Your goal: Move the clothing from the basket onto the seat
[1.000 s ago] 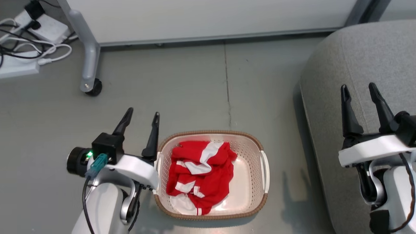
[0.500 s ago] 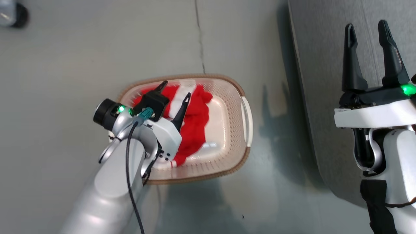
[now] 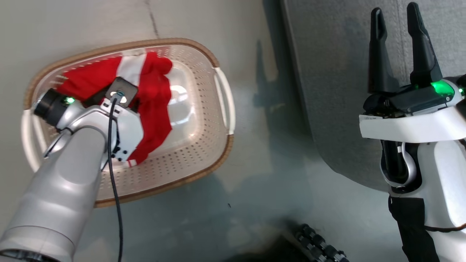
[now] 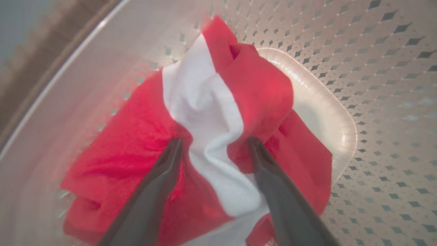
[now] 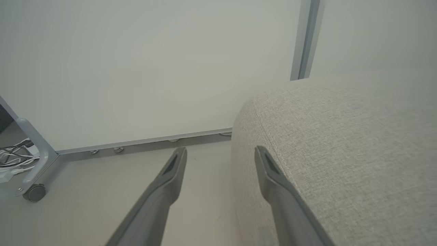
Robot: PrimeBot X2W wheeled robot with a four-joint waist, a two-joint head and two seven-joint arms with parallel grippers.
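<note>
Left wrist view: left gripper (image 4: 215,141) sat inside basket (image 4: 375,85), jaws stood open, 2 tips against clothing (image 4: 136,147); right gripper (image 3: 395,14) hung near seat (image 3: 327,72), jaws open, empty.

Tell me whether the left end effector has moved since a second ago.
Yes. The left end effector went from outside the basket, by its left rim, to inside it, open, with its fingertips at the clothing.

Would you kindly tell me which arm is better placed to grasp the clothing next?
Left: the left gripper, open, straddles the clothing in the basket; the right gripper hangs open at the seat's edge.
</note>
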